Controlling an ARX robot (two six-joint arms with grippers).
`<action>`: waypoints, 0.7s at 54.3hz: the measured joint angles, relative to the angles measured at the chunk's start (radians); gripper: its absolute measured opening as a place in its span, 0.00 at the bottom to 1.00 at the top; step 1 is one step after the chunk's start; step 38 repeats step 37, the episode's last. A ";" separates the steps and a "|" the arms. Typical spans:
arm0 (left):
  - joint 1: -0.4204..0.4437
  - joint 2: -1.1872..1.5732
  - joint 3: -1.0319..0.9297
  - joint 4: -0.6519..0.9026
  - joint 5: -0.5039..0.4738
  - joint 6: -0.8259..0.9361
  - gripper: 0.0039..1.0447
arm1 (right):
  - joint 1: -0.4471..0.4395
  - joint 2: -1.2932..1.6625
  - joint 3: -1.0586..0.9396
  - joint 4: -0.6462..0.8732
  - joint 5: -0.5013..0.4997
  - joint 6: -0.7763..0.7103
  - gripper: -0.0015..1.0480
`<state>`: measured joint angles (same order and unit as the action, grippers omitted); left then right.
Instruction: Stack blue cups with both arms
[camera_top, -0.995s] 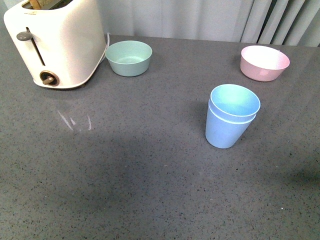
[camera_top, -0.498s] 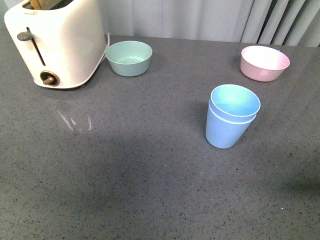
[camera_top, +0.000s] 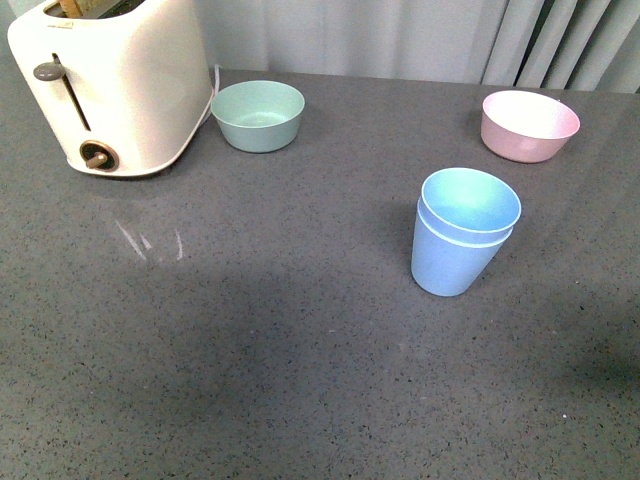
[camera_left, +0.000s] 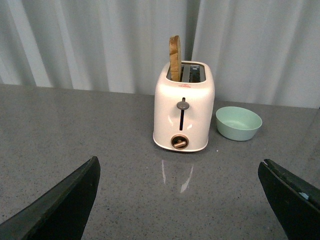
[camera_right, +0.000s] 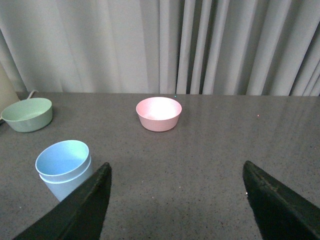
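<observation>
You have the blue cups (camera_top: 463, 235) nested upright, right of centre on the grey table (camera_top: 250, 350). Pink bowl (camera_top: 529, 125) sits upper right, mint bowl (camera_top: 258, 115) and toaster (camera_top: 110, 85) upper left. Left gripper (camera_left: 180, 200) and right gripper (camera_right: 175, 200) spread wide, holding nothing.

A kitchen-style setting, staged indoors: dark grey speckled stone countertop (camera_top: 250, 350) backed by pale pleated curtains (camera_right: 200, 45). Cream two-slot toaster (camera_left: 183, 114) with a slice of toast (camera_left: 174, 58) standing in one slot, white cord trailing behind. Everyday plastic tableware nearby: mint green bowl (camera_top: 258, 115), pink bowl (camera_top: 529, 125), two nested blue cups (camera_top: 462, 231).
</observation>
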<state>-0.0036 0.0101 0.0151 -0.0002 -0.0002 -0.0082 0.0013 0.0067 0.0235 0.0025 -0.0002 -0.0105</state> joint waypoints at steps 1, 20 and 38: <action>0.000 0.000 0.000 0.000 0.000 0.000 0.92 | 0.000 0.000 0.000 0.000 0.000 0.000 0.79; 0.000 0.000 0.000 0.000 0.000 0.000 0.92 | 0.000 0.000 0.000 0.000 0.000 0.001 0.91; 0.000 0.000 0.000 0.000 0.000 0.000 0.92 | 0.000 0.000 0.000 0.000 0.000 0.001 0.91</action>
